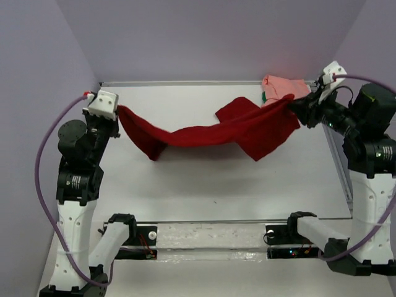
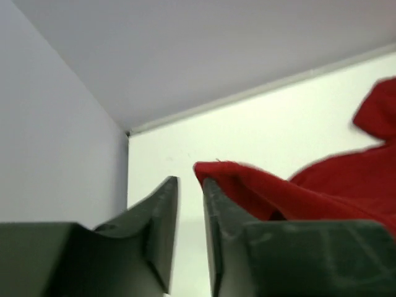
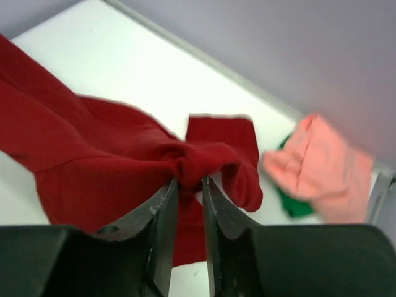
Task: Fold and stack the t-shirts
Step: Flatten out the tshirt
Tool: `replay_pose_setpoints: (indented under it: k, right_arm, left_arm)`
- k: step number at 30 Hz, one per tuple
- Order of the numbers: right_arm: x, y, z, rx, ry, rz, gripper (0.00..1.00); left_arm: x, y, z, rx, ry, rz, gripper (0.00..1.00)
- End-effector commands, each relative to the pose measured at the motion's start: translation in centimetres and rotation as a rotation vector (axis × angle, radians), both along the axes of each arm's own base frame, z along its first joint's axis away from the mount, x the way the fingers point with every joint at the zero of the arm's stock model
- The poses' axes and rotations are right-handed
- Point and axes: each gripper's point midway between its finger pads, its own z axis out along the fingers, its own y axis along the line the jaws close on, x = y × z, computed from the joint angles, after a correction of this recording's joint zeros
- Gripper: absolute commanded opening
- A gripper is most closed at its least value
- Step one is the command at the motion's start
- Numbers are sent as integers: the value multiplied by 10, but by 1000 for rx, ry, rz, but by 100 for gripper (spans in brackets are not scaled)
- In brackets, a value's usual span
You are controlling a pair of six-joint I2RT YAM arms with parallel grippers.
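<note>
- The dark red t-shirt (image 1: 204,133) hangs in a sagging band across the middle of the table (image 1: 247,192), running from near the left edge towards the far right corner. I cannot tell whether its lowest fold touches the table.
- At the shirt's left end, the left tool (image 2: 190,181) shows a narrow slot between its jaws with bare table visible through it. The cloth sits at the tip of one finger, and I cannot tell if it is pinched.
- The right tool (image 3: 190,180) is opening at a bunched knot of the same shirt.
- If the left hold is lost, that end would likely drop and the shirt would crumple.
- A pull by the right tool could also drag cloth into the salmon pink t-shirt (image 1: 286,86) and green fabric (image 1: 264,98), which lie just beside it in the far right corner.
- Only the top view shows the shirt's full span; only the wrist views show the jaws.
</note>
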Motion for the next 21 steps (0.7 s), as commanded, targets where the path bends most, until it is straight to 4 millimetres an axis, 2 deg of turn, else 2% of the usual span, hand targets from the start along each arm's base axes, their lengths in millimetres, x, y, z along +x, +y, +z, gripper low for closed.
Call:
replay_pose_setpoints:
  k: [1,2,3,4,5,6,9,10,13,15,16,17,18,20,21]
  right_arm:
    - [-44,-12,-59,-14,122,-30,55]
    - [-45,-16,-65,-15,124,-56,69]
    - [-41,-24,-75,-23,142,-106,97]
    - [-39,-28,-73,-33,119,-128,100]
    - [-35,-34,-72,-43,113,-165,100]
    - [-33,-36,-67,-49,94,-175,100]
    - [-16,-42,-56,-61,70,-198,100]
    - [-5,-46,-50,-62,62,-221,100]
    - [10,-48,-47,-60,51,-230,100]
    - [27,-41,-71,-52,132,-182,100]
    - [33,-38,-89,-46,186,-160,100]
    - [38,-35,-96,-39,216,-142,100]
    - [40,-27,-117,-23,281,-88,100]
    - [53,-22,-161,-10,422,-49,100]
    - [57,-22,-176,-9,464,-45,100]
  left_arm:
    - [-34,-11,-55,74,114,-106,59]
    - [-42,-7,-52,78,99,-95,71]
    - [-46,-2,-56,80,113,-76,78]
    - [-51,-2,-49,84,91,-78,93]
    - [-53,-1,-46,85,86,-78,99]
    - [-55,-1,-33,89,55,-78,99]
    - [-48,-3,-15,80,25,-82,99]
    - [-45,-4,-6,77,15,-89,99]
    - [-37,-6,10,66,-17,-97,99]
    - [-23,-11,4,41,-4,-118,99]
    - [-15,-15,-4,34,17,-138,99]
    - [-10,-17,-11,21,33,-149,99]
    - [-2,-19,-16,-12,38,-154,99]
    - [20,-25,-55,-49,133,-181,99]
    - [26,-27,-69,-61,165,-186,99]
